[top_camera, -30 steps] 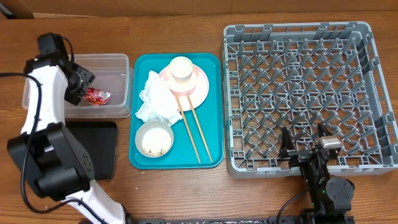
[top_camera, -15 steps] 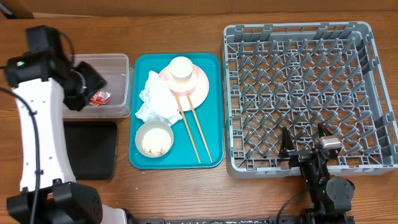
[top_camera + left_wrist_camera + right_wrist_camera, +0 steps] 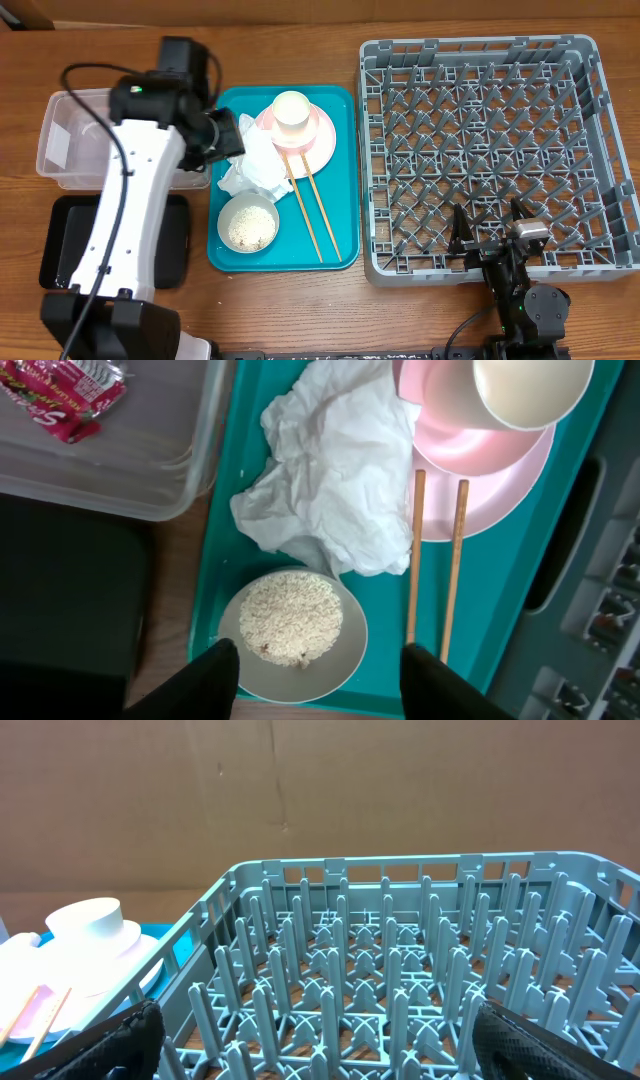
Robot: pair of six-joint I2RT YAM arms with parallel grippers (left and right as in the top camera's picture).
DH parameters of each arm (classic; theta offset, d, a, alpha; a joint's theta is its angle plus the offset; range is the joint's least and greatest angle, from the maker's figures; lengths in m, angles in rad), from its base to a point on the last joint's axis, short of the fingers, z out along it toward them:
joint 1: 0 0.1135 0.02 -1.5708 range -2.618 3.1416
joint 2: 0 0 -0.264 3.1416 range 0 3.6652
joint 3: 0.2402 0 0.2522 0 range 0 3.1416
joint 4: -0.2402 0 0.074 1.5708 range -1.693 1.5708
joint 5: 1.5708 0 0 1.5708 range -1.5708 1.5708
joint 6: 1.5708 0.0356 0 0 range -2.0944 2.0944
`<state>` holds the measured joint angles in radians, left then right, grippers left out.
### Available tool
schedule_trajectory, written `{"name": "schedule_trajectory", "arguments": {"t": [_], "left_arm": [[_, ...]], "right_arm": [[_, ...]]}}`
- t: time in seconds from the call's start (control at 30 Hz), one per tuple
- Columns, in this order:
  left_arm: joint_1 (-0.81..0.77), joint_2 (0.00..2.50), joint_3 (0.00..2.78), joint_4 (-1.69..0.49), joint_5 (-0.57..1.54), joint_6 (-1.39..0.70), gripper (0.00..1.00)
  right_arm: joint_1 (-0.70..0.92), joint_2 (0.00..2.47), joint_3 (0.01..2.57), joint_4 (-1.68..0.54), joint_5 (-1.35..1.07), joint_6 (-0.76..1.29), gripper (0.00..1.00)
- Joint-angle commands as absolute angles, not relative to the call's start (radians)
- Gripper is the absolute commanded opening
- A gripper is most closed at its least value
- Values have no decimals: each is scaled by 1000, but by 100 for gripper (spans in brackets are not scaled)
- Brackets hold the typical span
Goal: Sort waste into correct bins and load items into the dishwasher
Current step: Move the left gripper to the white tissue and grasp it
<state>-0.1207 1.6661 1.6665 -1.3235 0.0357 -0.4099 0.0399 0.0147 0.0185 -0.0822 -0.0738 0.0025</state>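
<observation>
My left gripper (image 3: 228, 140) is open and empty, hovering over the left side of the teal tray. In the left wrist view its fingers (image 3: 325, 672) straddle a grey-green bowl (image 3: 345, 660) of rice grains (image 3: 292, 618). The crumpled white napkin (image 3: 330, 490) lies just beyond, against the pink plate (image 3: 500, 480) that carries a white cup (image 3: 530, 385). Two chopsticks (image 3: 435, 555) lie beside the bowl. The red sauce packet (image 3: 65, 395) lies in the clear tub (image 3: 150, 490). My right gripper (image 3: 345, 1040) is open at the near edge of the grey dish rack (image 3: 400, 970).
The teal tray (image 3: 340, 200) sits between the clear tub (image 3: 60, 140), the black tray (image 3: 60, 260) and the dish rack (image 3: 490, 150). My left arm crosses over the tub and black tray. Bare wooden table (image 3: 300, 310) lies in front.
My left arm has swung right from the clear tub to above the teal tray. The red packet stays in the tub. The right arm has not moved.
</observation>
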Motion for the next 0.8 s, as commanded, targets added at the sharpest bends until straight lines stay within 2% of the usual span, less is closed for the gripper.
{"name": "schedule_trajectory", "arguments": {"t": [0.0, 0.17, 0.77], "left_arm": [[-173, 1707, 1657, -1322, -41, -392, 52], [-206, 1755, 1657, -1311, -41, -392, 60], [-210, 2043, 1657, -1304, -63, -388, 59]], "right_arm": [[37, 3, 8, -77, -73, -1, 100], [37, 3, 8, -77, -73, -1, 100], [37, 3, 8, -77, -73, -1, 100]]}}
